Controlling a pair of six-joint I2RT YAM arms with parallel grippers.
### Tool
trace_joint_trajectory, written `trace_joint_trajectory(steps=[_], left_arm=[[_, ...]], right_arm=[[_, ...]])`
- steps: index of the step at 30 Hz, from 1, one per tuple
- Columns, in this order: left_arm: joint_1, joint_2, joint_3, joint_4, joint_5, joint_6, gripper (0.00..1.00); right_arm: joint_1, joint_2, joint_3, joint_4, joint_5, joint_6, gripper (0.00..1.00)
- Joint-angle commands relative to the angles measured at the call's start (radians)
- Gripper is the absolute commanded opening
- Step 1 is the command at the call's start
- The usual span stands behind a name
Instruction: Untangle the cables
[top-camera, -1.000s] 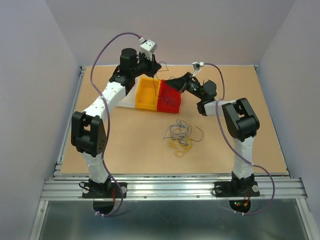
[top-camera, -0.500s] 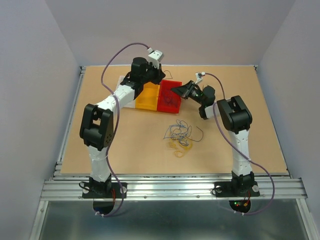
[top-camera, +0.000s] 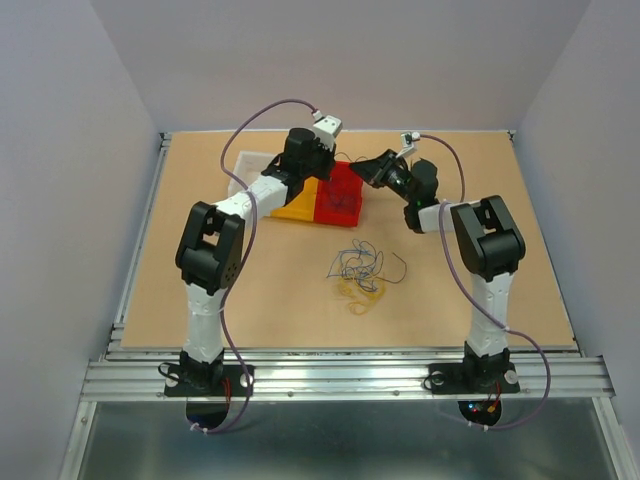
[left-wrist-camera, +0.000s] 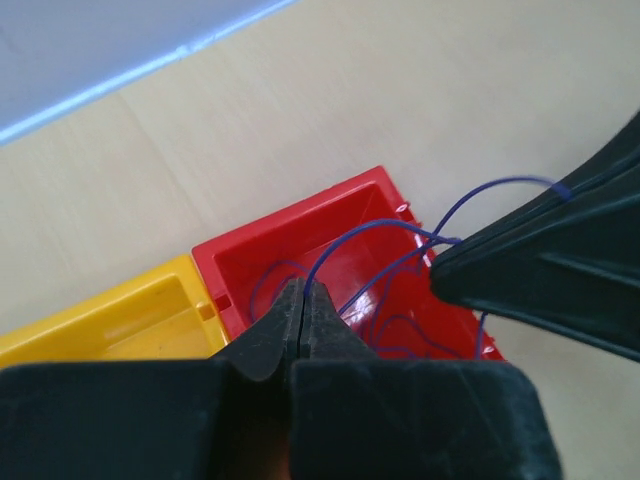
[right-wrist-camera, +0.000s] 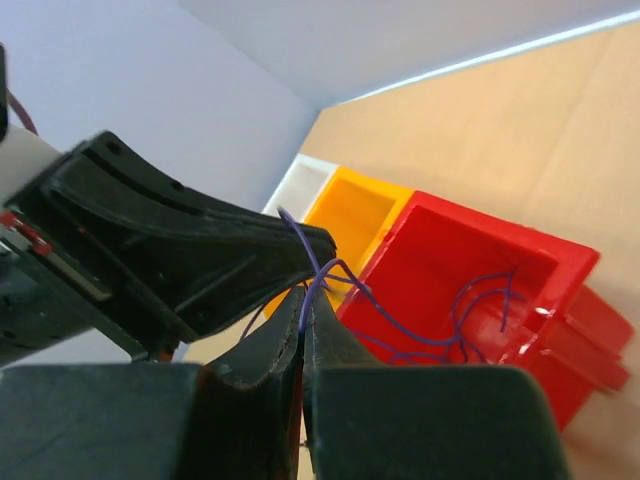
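- Left gripper (left-wrist-camera: 303, 308): jaws pressed together; a blue-purple wire (left-wrist-camera: 400, 223) appears to issue from the tips, so it is judged pinched there, though the contact is too fine to confirm.
- Right gripper (right-wrist-camera: 303, 300): jaws likewise pressed together, apparently on the same wire, just beside the left tips; both hang above the red bin (top-camera: 340, 210).
- Wire, held portion: arcs loosely between the two pinch points; it trails down into the red bin, where more blue-purple strands (right-wrist-camera: 480, 295) lie curled on the floor.
- Bins: red, then yellow bin (left-wrist-camera: 120, 310), then white bin (right-wrist-camera: 305, 185); side by side in a row at the far side of the table (top-camera: 260, 290).
- Remaining cables (top-camera: 358, 268): a knot of dark and yellow strands; lying on the table nearer the arm bases; well apart from the bins and both grippers.
- Step in hand, judged: dropping one freed wire into the red bin; most of the task is left, the knot being intact.
- Handling note: hair-thin wire may cling to the pads; part one pair of jaws first and let that end fall; then part the other low over the bin, so the springy loop lands inside rather than over the rim; lift straight up to avoid snagging strands already binned.
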Motion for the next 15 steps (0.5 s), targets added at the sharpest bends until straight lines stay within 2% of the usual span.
trace_joint_trajectory(steps=[1,9,15], left_arm=[[0.005,0.021,0.064,-0.01,-0.068,0.006,0.0],[-0.003,0.049,0.091,-0.049,-0.095,0.003,0.0],[-0.031,0.064,0.129,-0.125,-0.149,0.022,0.0]], right_arm=[[0.016,-0.057,0.006,-0.228,0.119,-0.126,0.01],[0.084,-0.065,0.116,-0.497,0.277,-0.249,0.01],[0.151,-0.081,0.173,-0.612,0.416,-0.33,0.01]])
